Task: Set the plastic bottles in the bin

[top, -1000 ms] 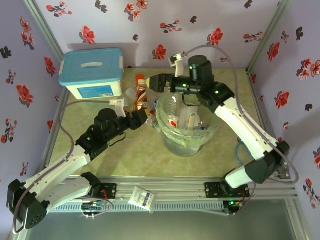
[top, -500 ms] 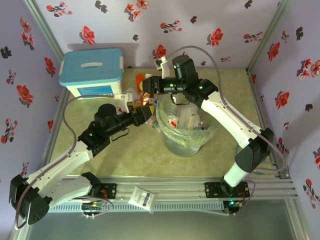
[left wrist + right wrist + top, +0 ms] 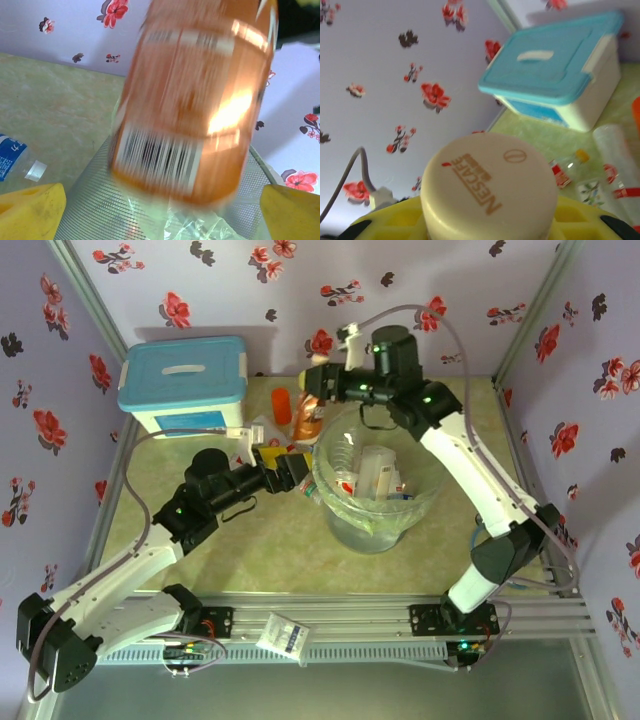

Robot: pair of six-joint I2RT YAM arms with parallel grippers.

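Top external view: my right gripper [image 3: 314,387] is clamped on an orange bottle [image 3: 308,420], which hangs just at the 11 o'clock edge of the bin [image 3: 372,532]. I cannot tell whether it is past the rim. Several plastic bottles [image 3: 375,475] lie inside the bin on the pale bag liner.

In the right wrist view the bottle's cream cap [image 3: 487,187], printed NESCAFE, sits between my yellow fingers [image 3: 385,222].

My left gripper [image 3: 288,468] waits at the bin's 9 o'clock, just beside the rim, jaws wide with nothing in them. In its wrist view the orange bottle is blurred above the grey mesh wall, and a blue-labelled bottle [image 3: 12,159] lies on the table at 9 o'clock.

More loose bottles [image 3: 262,430] lie at the bin's 10 o'clock, near a short orange cylinder [image 3: 282,403]. The white box with a blue lid [image 3: 183,380] stands at the table's 10 o'clock corner.
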